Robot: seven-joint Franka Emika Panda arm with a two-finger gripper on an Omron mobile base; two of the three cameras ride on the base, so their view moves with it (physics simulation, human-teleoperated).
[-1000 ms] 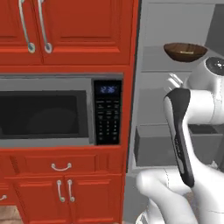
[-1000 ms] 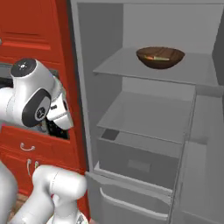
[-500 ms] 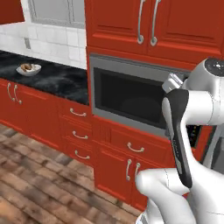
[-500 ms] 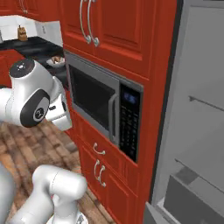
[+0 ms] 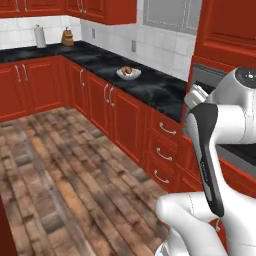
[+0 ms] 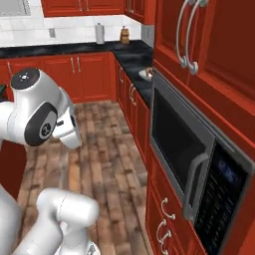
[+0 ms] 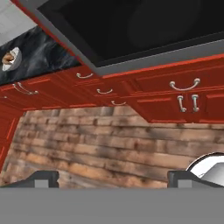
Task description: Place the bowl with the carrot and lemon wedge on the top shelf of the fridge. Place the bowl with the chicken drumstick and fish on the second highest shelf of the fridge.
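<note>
Base has swung away from fridge to red cabinets; small white bowl [image 5: 128,73] holding browned chicken drumstick [image 5: 127,70] sits on black counter [image 5: 150,87]. Gripper [image 7: 112,177] wide open, empty.

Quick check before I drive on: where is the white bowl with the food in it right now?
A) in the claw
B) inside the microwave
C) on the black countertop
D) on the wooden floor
C: the white bowl sits on the black countertop by the tiled wall, far from the claw, whose fingers stand wide apart with nothing between them.
</note>
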